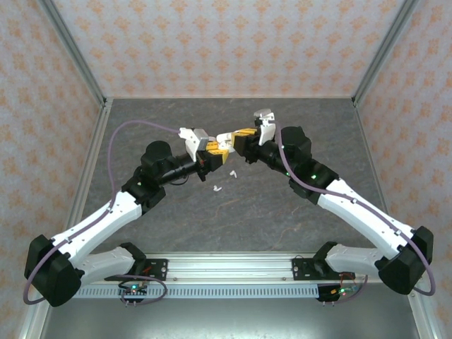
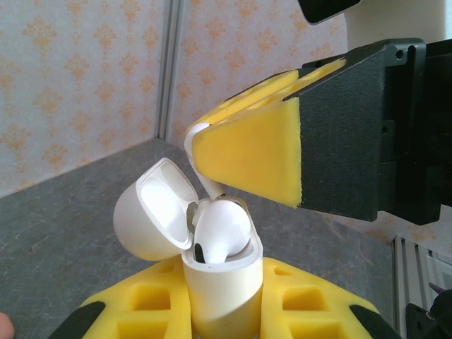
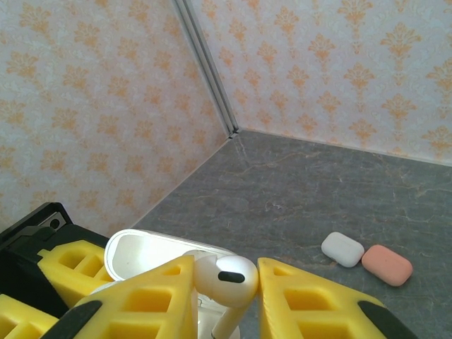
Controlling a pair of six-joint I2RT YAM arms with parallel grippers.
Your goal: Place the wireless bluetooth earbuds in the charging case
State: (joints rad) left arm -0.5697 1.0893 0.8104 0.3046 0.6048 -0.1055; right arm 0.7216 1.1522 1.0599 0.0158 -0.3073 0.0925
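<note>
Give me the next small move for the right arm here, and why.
Probably ease the right gripper straight down a touch: it pinches an earbud stem-down at the mouth of the open case that the left gripper holds, lid tipped back, with a second earbud seemingly already seated. Release only after.

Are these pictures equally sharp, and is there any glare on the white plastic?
Top external view: even light, soft shadows, but the loose earbuds are just tiny white specks. Left wrist view: the open charging case is crisp, without harsh glare; the wall behind is soft. Right wrist view: the held earbud is sharp.
</note>
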